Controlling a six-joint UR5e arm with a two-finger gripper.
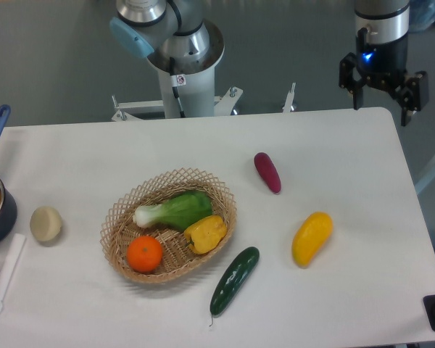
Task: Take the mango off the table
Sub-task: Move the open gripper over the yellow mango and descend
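Your arm hangs down, somewhat tilted, at the upper right, its gripper (381,101) spread wide with both fingers pointing down and nothing between them.

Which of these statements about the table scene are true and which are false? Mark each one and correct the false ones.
1. The smooth yellow-orange oblong mango lies inside the woven wicker basket. False: it lies on the white table, right of the basket.
2. The two-finger gripper holds nothing. True: it is open, above the table's far right edge.
3. The round orange sits in the basket. True.
4. The dark green cucumber lies in the basket. False: it lies on the table beside it.
5. The purple eggplant touches the mango. False: they lie apart.
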